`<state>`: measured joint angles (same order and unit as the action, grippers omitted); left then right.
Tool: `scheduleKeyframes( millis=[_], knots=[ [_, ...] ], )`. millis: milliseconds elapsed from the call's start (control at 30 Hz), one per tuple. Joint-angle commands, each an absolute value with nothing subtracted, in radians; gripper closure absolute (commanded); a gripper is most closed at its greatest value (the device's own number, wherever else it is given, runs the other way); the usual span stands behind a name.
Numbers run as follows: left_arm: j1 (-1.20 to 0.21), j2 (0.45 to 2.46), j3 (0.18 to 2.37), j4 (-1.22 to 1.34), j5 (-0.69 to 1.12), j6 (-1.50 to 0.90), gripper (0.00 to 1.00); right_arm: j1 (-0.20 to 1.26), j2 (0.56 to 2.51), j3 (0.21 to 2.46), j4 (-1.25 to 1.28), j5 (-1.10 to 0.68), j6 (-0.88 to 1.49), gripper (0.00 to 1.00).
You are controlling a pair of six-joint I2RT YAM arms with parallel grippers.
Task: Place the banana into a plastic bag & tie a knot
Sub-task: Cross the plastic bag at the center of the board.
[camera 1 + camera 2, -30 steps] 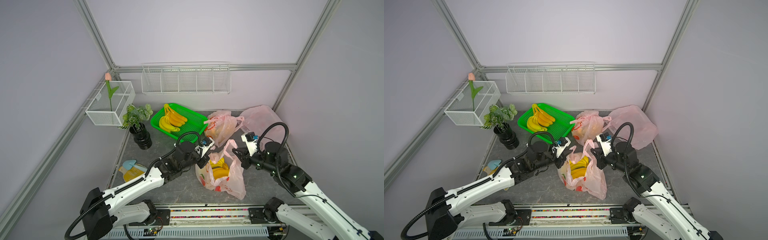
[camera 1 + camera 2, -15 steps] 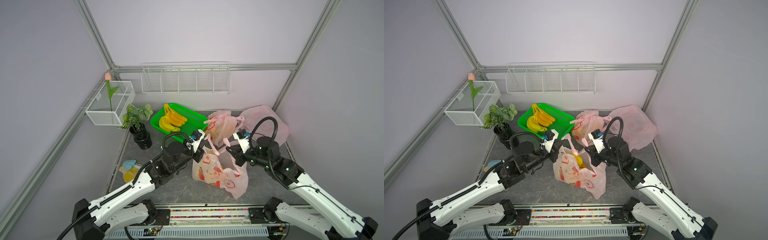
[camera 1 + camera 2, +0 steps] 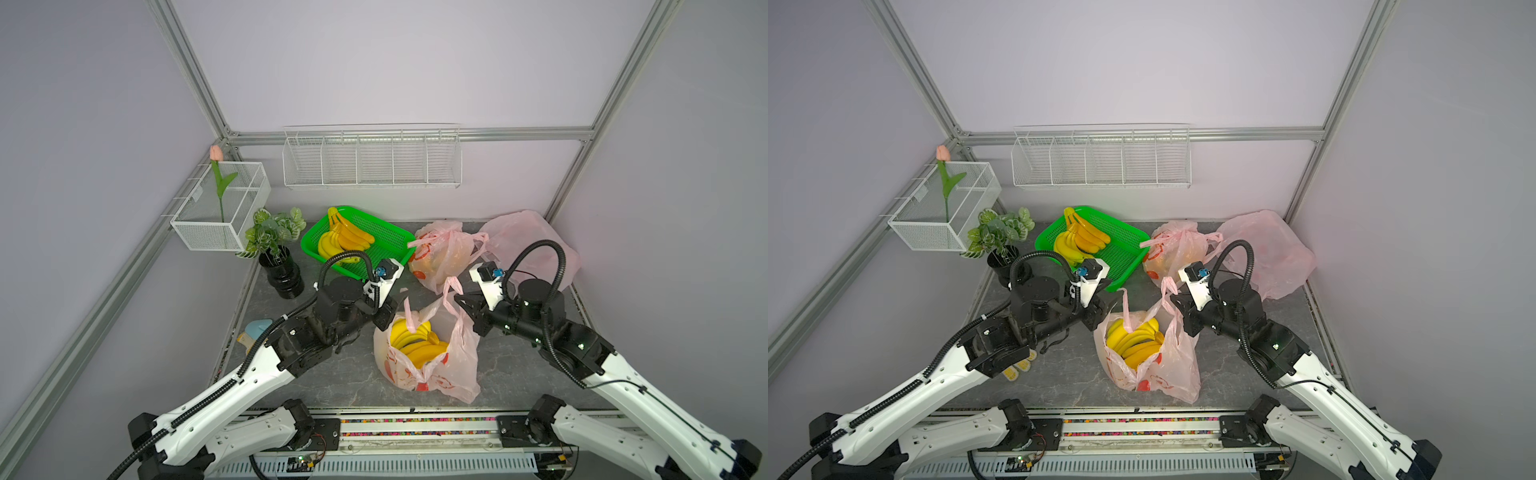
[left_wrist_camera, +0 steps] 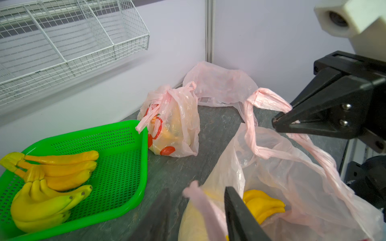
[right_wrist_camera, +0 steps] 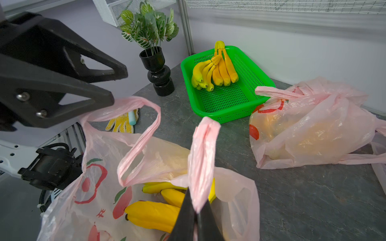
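The grey stone-patterned tabletop [image 3: 324, 374] fills the lower half of both top views. A white wire rack [image 3: 372, 160] hangs on the back wall above centre.

Just below centre stands the open plastic bag [image 3: 432, 374], pink and see-through with red fruit prints, its mouth gaping upward. At the right, against the corner post, a flat pink bag [image 3: 528, 245] lies slumped. Just left of it sits a knotted bag [image 3: 440, 257] with yellowish contents. At centre is a green basket [image 3: 390, 237] holding two spare bunches [image 3: 345, 243]. A leafy plant in a black vase [image 3: 284, 276] stands at centre left.

The banana bunch [image 3: 415, 340] lies inside the open plastic bag and shows through its mouth, below centre in both top views.

The right gripper [image 3: 457, 298] reaches in from the right. Its jaws are closed tight on the right handle [image 5: 202, 156], which stands up from the bag as a crumpled strip. The left gripper [image 5: 119, 87] comes from the left with its jaws parted. The left handle [image 4: 200, 200] runs up between them unpinched, with a gap on either side in the left wrist view.

A yellow glove [image 3: 1017, 365] lies flat at lower left, beside the left arm.
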<state>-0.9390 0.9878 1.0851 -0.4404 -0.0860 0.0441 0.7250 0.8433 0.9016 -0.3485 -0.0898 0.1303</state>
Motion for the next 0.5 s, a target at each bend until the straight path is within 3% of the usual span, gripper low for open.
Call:
scheduleKeyframes(
  millis=[0, 133, 267, 467],
  knots=[
    [-0.940, 1.025, 1.151, -0.698, -0.134, -0.024, 0.52, 0.731, 0.841, 0.885, -0.341, -0.077, 0.125, 0.93],
    [-0.940, 1.069, 1.227, -0.788, -0.179, -0.077, 0.50, 0.730, 0.847, 0.885, -0.336, -0.077, 0.126, 0.93],
    [-0.943, 1.086, 1.270, -0.803, -0.036, -0.064, 0.50, 0.730, 0.854, 0.885, -0.337, -0.077, 0.126, 0.93],
    [-0.951, 1.039, 1.293, -0.782, -0.014, -0.074, 0.48, 0.731, 0.857, 0.885, -0.340, -0.076, 0.127, 0.93]
  ],
)
